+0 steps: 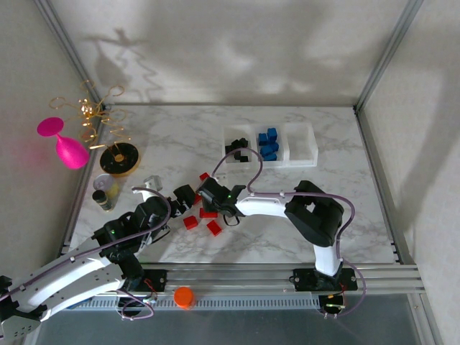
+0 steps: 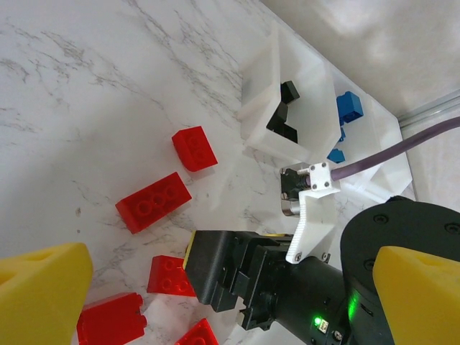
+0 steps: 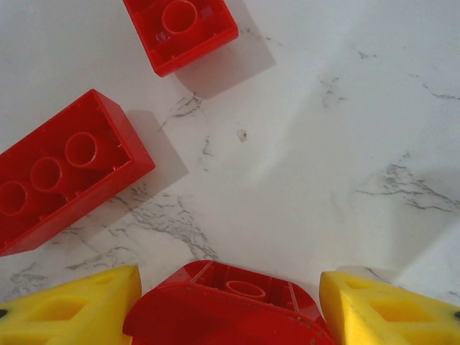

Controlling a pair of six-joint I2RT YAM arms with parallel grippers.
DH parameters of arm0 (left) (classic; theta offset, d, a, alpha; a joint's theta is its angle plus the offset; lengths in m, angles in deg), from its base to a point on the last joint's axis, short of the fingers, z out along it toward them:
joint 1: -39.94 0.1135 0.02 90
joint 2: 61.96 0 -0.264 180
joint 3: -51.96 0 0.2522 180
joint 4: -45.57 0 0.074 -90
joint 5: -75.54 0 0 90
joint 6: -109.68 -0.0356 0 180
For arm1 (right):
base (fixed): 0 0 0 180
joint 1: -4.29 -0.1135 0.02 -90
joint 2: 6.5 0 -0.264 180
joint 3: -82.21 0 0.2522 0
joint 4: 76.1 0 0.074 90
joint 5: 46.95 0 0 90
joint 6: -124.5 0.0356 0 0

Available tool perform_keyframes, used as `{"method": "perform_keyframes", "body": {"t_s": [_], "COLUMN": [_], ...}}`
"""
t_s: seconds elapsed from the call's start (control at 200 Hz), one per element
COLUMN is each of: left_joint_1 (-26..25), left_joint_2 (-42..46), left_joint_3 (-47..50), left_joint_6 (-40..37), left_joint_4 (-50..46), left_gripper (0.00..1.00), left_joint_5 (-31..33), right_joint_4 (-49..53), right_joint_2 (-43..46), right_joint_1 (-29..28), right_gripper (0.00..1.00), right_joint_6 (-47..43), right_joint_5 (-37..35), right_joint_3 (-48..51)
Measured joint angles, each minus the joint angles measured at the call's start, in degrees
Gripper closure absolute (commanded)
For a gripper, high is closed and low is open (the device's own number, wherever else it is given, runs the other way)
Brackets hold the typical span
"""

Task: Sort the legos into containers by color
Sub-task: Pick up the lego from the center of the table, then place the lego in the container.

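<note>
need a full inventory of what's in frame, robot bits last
red legos: at least five, red, loose on the table between the arms
black legos: a few, black, in the left-end container
blue legos: several, blue, in the middle container
containers: three, translucent white, joined row, far centre
goblet: one, pink, far left
wire stand: one, gold, far left corner
disc: one, black and gold, left side
cup: one, pale, near the disc
cap: one, orange, on the near rail
table: one, white marble
left gripper: one, yellow fingers, open, above the red legos
right gripper: one, yellow fingers, either side of a red lego; grip unclear
</note>
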Motion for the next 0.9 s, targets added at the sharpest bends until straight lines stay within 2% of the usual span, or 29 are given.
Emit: {"method": "perform_keyframes", "body": {"t_s": [0.27,0.476,0.741,0.896], "left_joint_1": [0.00,0.00,0.00,-0.02], "left_joint_2": [-1.05,-3.82,-10.38,-14.69], "left_joint_3": [0.00,-0.04,-0.50,-2.49], "left_joint_6": [-0.02,-0.11,-0.92,-1.57], "left_joint_4": [1.05,3.43,8.68,12.02], "left_gripper": [0.00,0.00,0.00,0.00], "left_joint_5": [-0.20,-1.66,-4.81,-6.58], "right_joint_4": [0.28,1.57,3.54,3.54], "right_joint_2": [7.17,14.32,23.93,26.82], "right_joint_1": [0.83,5.49,18.51,29.73], "right_gripper": [0.39,0.39,0.39,0.39], "right_joint_6": [-0.04,-0.74,-4.24,-7.37], "right_joint_5": [-0.24,-1.09,-1.99,-2.19], "right_joint_3": [2.49,5.75,9.60,9.90]}}
